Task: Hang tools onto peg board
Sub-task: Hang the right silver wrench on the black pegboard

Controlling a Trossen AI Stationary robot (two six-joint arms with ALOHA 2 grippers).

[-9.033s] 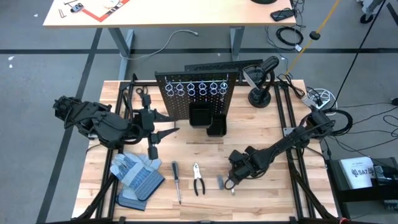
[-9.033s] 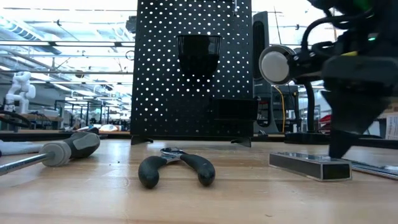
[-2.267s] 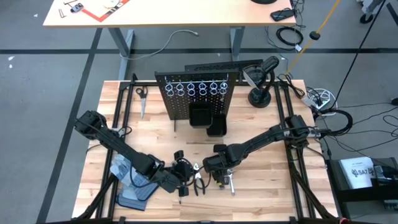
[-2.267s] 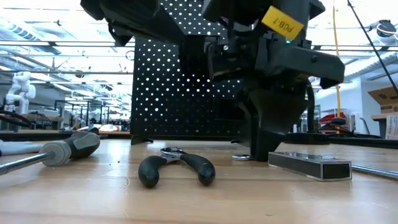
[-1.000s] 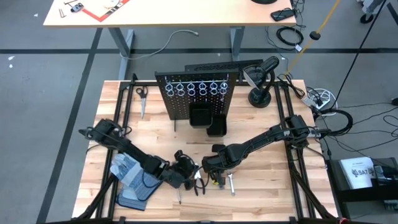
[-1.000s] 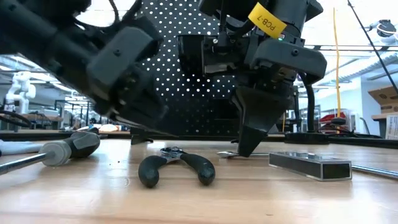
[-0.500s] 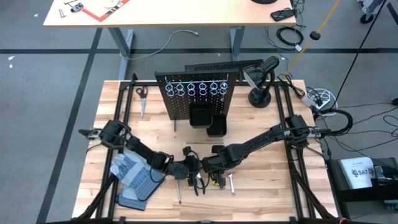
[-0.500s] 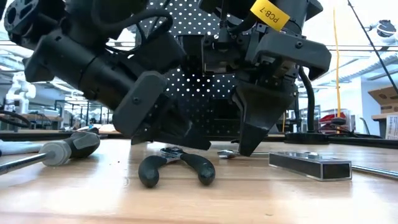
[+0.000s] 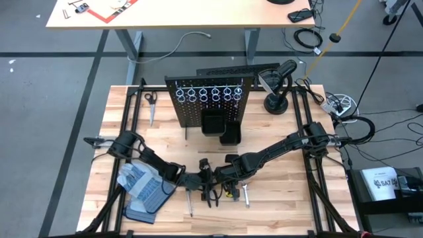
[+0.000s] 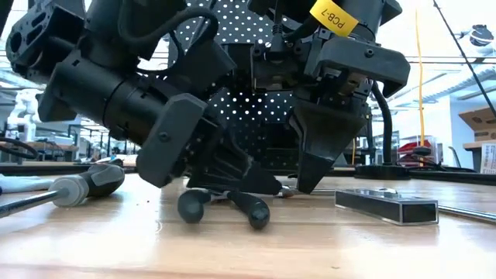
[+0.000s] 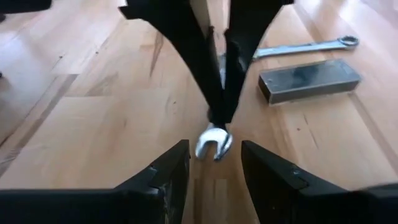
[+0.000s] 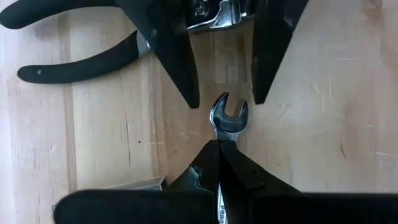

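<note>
We see two grippers meeting nose to nose low over the table [image 9: 277, 172], at 6 o'clock from the board [image 9: 198, 99] in the high view. The right gripper [image 12: 219, 148] has its fingers pressed together on the shank of one small wrench [image 12: 229, 115], whose open-end head sticks out just above the wood. The left gripper [image 11: 214, 155] faces it with its two fingers [image 11: 163, 171] apart, one on either side of that head, and we cannot tell whether they touch it. A second wrench [image 11: 305, 46] lies flat on the table, just beside one grey bar [image 11: 309, 78]. One pair of pliers [image 12: 81, 59] lies under the left gripper. One screwdriver [image 9: 189, 201] lies at 7 o'clock from the grippers, and the gloves [image 9: 142, 185] at 9 o'clock. The board stands upright with one row of silver rings [image 9: 208, 94] and two black bins [image 9: 221, 129]. One pair of scissors [image 9: 151, 104] lies at 9 o'clock from it.
</note>
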